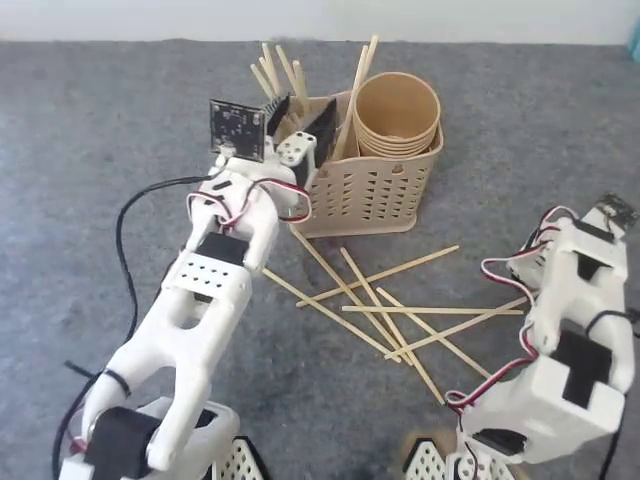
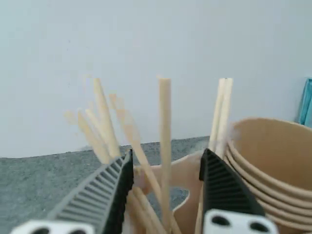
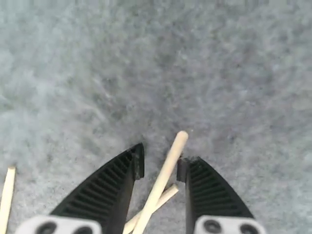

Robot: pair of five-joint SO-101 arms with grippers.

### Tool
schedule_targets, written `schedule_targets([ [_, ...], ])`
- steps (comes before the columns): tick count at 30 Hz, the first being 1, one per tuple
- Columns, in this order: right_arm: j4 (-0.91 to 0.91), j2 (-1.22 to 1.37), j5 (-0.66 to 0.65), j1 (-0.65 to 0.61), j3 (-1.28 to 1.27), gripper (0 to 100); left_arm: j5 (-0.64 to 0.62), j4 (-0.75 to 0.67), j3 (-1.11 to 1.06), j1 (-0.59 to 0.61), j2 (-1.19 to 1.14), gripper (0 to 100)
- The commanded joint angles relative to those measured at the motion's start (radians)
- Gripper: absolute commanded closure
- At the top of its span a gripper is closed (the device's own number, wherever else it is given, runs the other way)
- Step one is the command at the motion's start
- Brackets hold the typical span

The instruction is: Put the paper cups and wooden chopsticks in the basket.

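On the grey, carpet-like tabletop (image 1: 100, 150), the left arm is stretched to the near-left corner of the basket (image 1: 370, 195). Its left end effector (image 1: 300, 118) hangs over the rim with the jaws spread wide and nothing held. In the left wrist view one upright chopstick (image 2: 165, 146) rises in the gap between them without touching either. The basket is beige plastic with rows of slots in its walls. A loose sheaf of pale wooden chopsticks (image 1: 272, 70) stands in its left part, fanning out over the rim. In its right part sit the paper cups (image 1: 398, 120) – plain tan, nested into one stack, mouths up. More chopsticks (image 1: 400, 310) lie scattered and crossed on the tabletop in front of the basket, between the two arms. Farther right, the right arm is folded back low. In its wrist view the right end effector (image 3: 161, 163) is partly open just above the tabletop – a thick pale chopstick (image 3: 163, 183) runs through the gap with a second one (image 3: 153, 204) under it. I cannot tell whether either is pinched.
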State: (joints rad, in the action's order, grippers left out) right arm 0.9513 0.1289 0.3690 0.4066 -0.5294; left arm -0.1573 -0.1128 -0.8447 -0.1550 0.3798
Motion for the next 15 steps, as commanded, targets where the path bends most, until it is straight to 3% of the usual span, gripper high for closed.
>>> schedule_targets([
  [1,0.005,0.024,0.005,0.012,0.064,96.2,0.008,0.078,0.024,0.046,0.153,79],
  [2,0.004,0.019,0.005,0.010,0.064,99.8,0.008,0.127,0.024,0.049,0.204,79],
  [10,0.008,-0.096,0.005,0.010,-0.009,99.0,0.005,0.580,0.027,0.044,0.678,79],
  [15,0.010,-0.262,0.005,0.016,-0.055,99.0,0.005,0.819,0.027,0.052,0.835,79],
])
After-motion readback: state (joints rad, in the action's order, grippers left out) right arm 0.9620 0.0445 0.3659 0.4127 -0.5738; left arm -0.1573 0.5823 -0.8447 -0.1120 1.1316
